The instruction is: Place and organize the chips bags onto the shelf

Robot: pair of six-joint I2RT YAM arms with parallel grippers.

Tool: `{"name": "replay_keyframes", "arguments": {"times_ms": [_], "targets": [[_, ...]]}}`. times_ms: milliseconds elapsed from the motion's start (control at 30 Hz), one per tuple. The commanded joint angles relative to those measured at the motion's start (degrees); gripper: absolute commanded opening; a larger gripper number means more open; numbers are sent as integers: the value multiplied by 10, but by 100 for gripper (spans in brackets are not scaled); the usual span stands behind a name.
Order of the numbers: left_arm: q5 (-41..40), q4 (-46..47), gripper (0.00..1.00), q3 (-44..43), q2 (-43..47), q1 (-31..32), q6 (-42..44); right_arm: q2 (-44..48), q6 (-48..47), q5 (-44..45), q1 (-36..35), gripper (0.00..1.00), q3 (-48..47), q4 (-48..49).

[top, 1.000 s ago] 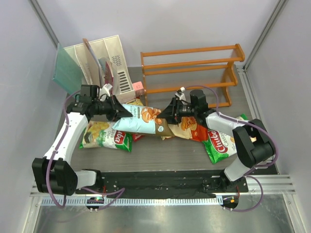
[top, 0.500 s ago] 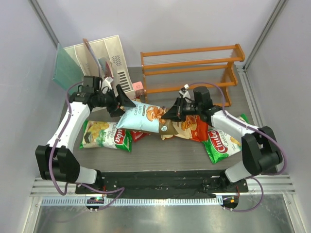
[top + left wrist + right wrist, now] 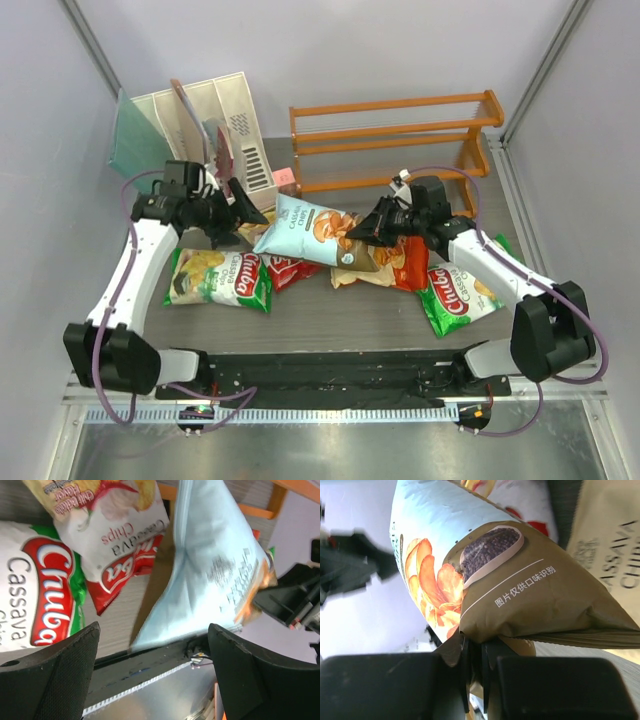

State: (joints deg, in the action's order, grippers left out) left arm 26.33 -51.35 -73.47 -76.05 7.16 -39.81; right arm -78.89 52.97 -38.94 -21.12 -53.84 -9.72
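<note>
Overhead, my right claw (image 3: 362,232) pinches the light-blue bag (image 3: 305,230) by its brown end above the bench (image 3: 330,305); the shelf (image 3: 400,140) stands at one o'clock. My left claw (image 3: 248,213) gapes wide at the bag's nine o'clock, gripping nothing. Left wrist shows the bag's pale back beyond my fingers (image 3: 50,675). Right wrist alone shows the seam (image 3: 472,647) thinly clamped, so I should carry it level, slowly.
</note>
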Motion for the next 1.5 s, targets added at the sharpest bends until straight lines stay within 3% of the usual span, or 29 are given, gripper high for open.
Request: {"name": "replay_keyframes", "arguments": {"times_ms": [0,167,400,633,733,1000,1267,1467], "targets": [[55,81,88,59,81,2,-72,43,56,85,5,1,-19,6],[45,89,88,74,99,17,-76,27,143,107,4,1,6,93],[25,181,88,116,93,48,-124,34,160,163,1,1,-56,35],[-103,209,88,67,24,185,-132,48,250,224,-29,1,-77,18],[-127,232,88,41,5,209,-132,25,251,247,-51,1,-110,-5],[-145,283,88,13,-7,213,-115,7,275,233,-93,1,-115,-4],[-160,360,88,34,-13,214,-112,-4,375,178,-102,1,-77,126],[-163,368,88,57,-12,213,-120,-23,378,149,-110,1,-108,124]]}}
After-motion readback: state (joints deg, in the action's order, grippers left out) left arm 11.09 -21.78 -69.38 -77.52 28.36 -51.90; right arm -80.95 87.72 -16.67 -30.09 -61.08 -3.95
